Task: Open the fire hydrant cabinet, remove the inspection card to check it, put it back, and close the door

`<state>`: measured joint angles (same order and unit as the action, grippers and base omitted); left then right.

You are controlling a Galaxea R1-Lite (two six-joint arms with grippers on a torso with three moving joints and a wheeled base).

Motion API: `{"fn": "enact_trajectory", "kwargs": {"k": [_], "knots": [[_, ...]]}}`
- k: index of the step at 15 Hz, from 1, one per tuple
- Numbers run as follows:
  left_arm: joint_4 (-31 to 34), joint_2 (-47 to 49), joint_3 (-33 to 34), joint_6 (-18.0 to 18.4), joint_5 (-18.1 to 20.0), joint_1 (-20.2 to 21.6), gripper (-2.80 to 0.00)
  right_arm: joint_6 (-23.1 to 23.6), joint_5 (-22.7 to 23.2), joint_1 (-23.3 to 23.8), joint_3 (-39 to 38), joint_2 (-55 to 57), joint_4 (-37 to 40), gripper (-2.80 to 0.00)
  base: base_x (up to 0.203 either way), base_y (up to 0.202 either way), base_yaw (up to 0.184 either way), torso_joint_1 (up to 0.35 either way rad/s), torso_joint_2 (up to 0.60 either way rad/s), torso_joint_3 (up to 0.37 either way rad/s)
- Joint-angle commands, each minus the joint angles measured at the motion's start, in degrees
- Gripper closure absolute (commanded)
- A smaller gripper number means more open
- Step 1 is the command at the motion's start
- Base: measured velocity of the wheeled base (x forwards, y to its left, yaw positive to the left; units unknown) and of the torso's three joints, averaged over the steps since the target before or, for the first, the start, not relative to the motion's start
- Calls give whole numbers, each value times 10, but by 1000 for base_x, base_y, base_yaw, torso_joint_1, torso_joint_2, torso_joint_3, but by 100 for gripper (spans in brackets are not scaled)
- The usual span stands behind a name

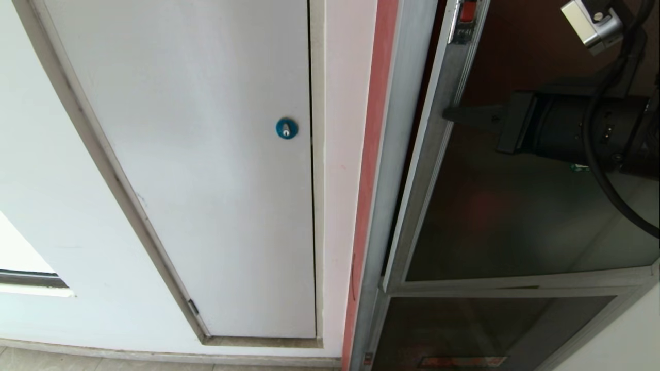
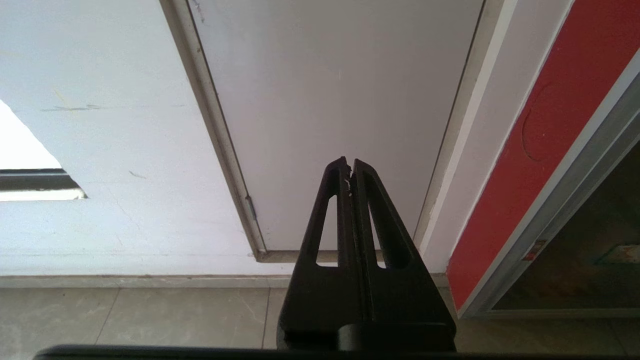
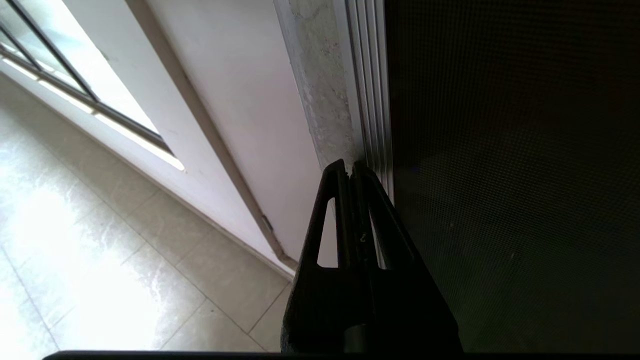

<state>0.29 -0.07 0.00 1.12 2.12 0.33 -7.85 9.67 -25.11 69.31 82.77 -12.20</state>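
The door fills the right side of the head view. It is a big pane of dark glass in a silver metal frame. The glass is so dark that you can hardly see through it. At the top edge of its frame sits a small red latch. The door stands a little way out from the fire hydrant cabinet, with a thin dark gap between them. The cabinet shows as a tall silver frame with a red strip down its left edge, in the middle of the picture. Below the big door, at the lower right, is a smaller glass door with a red label at the bottom.

The right gripper comes in from the right of the head view, up near the top. It is black, and its two fingers are pressed tight together with nothing held between them. The tip sits right at the silver edge of the door. In the right wrist view the right gripper points at that same ribbed silver edge, with the dark glass beside it.

The left gripper is also squeezed closed and holds nothing. It points at the white panel door, which has a blue round lock.
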Motion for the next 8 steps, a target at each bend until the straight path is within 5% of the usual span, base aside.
{"fn": "enact_trajectory", "kwargs": {"k": [1, 8], "knots": [[0, 1, 0, 0, 1, 0, 0, 0, -3, 0, 13, 20, -1, 0, 0, 0, 0, 0, 0, 0], [0, 1, 0, 0, 1, 0, 0, 0, -39, 0, 63, 71, -1, 0, 0, 0, 0, 0, 0, 0]]}}
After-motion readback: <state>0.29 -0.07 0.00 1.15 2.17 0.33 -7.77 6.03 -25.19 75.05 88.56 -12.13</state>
